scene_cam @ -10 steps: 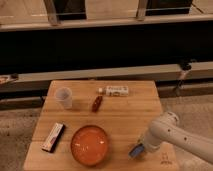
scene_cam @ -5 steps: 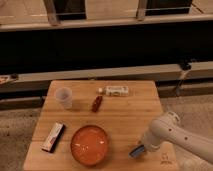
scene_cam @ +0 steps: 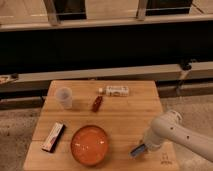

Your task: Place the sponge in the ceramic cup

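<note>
The sponge [scene_cam: 136, 150] shows as a small blue-grey pad at the front right of the wooden table [scene_cam: 125, 117], just right of the orange bowl. My gripper [scene_cam: 141, 148] is at the end of the white arm coming in from the lower right, and it sits right on the sponge. The ceramic cup [scene_cam: 64, 97], a pale tapered tumbler, stands upright near the table's far left, well away from the gripper.
A wide orange bowl [scene_cam: 89, 144] sits front centre. A dark flat box [scene_cam: 53, 136] lies front left. A small red-brown bottle [scene_cam: 96, 103] lies mid-table, and a white packet [scene_cam: 116, 90] lies at the back. Dark railing runs behind the table.
</note>
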You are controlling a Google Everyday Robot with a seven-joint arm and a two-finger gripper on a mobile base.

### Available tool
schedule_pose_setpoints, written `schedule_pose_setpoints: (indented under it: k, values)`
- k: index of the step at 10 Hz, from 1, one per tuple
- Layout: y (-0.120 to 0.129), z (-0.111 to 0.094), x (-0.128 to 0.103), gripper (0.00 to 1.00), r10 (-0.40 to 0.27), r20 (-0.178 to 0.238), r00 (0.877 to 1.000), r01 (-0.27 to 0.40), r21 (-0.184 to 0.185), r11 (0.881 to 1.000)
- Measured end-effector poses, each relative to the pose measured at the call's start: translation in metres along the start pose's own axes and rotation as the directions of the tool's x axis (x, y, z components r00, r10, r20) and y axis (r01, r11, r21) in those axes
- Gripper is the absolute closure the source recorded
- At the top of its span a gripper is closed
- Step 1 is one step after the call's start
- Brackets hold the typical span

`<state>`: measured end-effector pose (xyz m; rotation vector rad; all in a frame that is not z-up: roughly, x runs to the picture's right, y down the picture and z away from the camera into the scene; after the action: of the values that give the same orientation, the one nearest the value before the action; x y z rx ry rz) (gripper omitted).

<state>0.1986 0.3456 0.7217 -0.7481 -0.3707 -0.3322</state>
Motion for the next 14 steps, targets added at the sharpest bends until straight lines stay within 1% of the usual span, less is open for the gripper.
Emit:
schedule_pose_setpoints:
  k: [2,3,4,5,8,9,10,11,12,13,14]
  values:
    - [-0.001,-0.007,-0.002,1.0,0.001,0.009,1.0,-0.001,0.004,1.0]
    - [0.002,-0.006,-0.001,1.0,0.007,0.009,1.0,-0.007,0.001,1.0]
    - [-0.001,-0.005,-0.001,1.0,0.006,0.009,1.0,-0.006,0.002,1.0]
    - [-0.012,-0.01,-0.003,1.0,0.013,0.011,1.0,-0.013,0.008,1.0]
    - [-0.017,-0.03,-0.003,1.0,0.031,0.014,0.999,-0.031,0.004,1.0]
    - [-0.02,-0.032,-0.004,1.0,0.033,0.018,0.999,-0.033,0.007,0.999]
    - [-0.028,-0.034,-0.007,1.0,0.028,0.02,0.999,-0.028,0.007,1.0]
    - [-0.042,-0.038,-0.015,0.99,0.022,0.022,1.0,-0.022,0.015,1.0]
    - [-0.051,-0.041,-0.019,0.95,0.02,0.02,1.0,-0.02,0.015,1.0]
    - [-0.051,-0.042,-0.019,0.92,0.02,0.019,1.0,-0.02,0.012,1.0]
    - [-0.052,-0.042,-0.019,0.93,0.018,0.017,1.0,-0.018,0.014,1.0]
